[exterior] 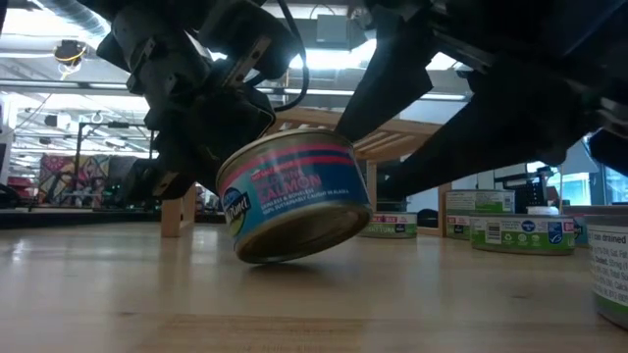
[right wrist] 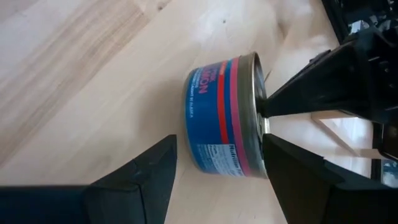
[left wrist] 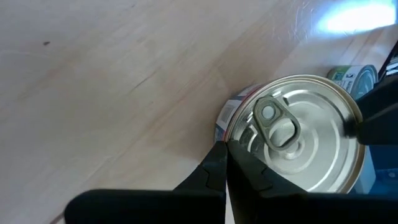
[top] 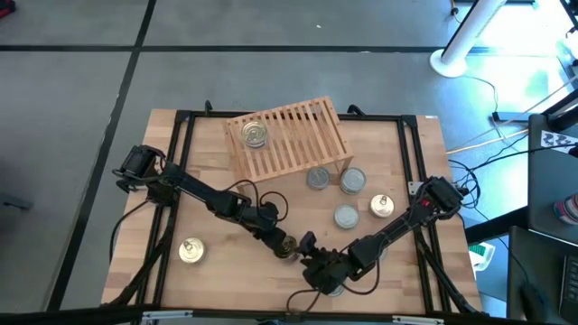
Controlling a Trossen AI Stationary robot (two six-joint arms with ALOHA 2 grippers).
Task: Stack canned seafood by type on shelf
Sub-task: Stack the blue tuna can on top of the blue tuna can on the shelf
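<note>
Tin tilted — underside in view

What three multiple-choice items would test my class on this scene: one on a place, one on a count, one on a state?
1. Where is the salmon tin?
A. On the shelf
B. At the table, between the two grippers
C. On the floor

2. How many tins sit on the shelf?
A. None
B. One
C. Four

3. How does the right gripper stand?
A. Open, a finger on each side of the salmon tin
C. Shut on the shelf
B. Shut on a gold-topped tin

Answers:
1 B: the low view shows it tilted on the tabletop, the left gripper pinched on its rim.
2 B: the high view shows a single tin near one end.
3 A: its wrist view shows the fingers spread, clear of the tin.
</note>
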